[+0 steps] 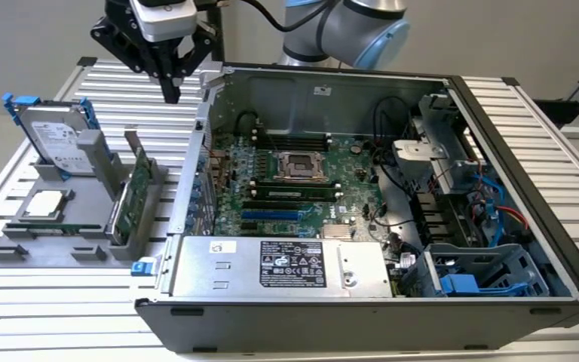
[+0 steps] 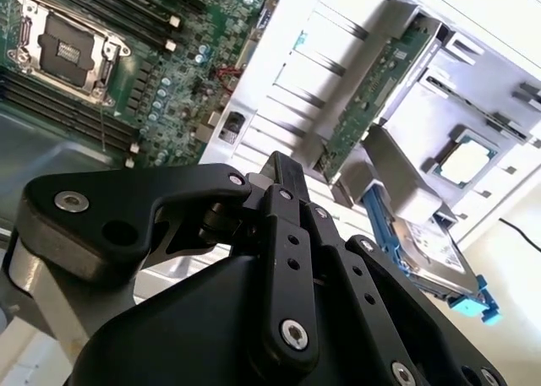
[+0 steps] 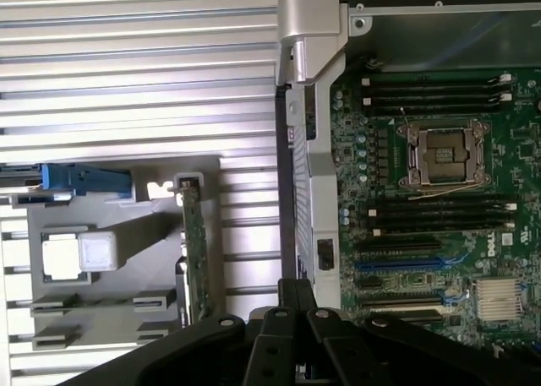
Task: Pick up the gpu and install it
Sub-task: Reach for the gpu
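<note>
The gripper (image 1: 172,90), pressed together and empty, hangs over the worktop (image 1: 58,302). The gpu (image 1: 135,197) stands on edge below it, well apart.

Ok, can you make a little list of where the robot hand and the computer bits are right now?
gripper: shut, empty, in the air near the case's corner
gpu: standing on edge in the grey holder, not gripped
hard drive: upright in the same holder
computer case: open, motherboard showing
gpu installed: not yet
</note>
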Available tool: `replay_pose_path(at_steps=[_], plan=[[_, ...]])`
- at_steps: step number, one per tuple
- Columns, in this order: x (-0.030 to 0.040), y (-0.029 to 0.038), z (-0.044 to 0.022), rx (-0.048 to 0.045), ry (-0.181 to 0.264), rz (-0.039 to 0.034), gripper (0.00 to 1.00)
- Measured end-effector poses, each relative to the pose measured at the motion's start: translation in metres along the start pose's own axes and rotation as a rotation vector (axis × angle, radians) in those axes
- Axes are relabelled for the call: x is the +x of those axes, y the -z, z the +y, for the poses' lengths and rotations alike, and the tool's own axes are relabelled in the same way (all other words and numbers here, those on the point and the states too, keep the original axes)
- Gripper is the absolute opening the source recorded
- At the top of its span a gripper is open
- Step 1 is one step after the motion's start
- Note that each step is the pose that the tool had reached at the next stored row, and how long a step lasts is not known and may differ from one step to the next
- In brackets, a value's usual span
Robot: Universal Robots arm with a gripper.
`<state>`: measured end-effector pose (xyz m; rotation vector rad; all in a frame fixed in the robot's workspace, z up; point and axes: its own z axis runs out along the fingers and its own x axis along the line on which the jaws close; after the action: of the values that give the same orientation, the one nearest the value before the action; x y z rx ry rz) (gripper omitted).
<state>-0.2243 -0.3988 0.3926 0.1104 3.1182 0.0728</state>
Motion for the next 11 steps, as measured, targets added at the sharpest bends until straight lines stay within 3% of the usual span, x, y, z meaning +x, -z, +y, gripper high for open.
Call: replay_pose_path(at_steps=[11], plan=[[0.0069, 0.0001, -0.0005, 0.0, 0.0, 0.0, 0.0]])
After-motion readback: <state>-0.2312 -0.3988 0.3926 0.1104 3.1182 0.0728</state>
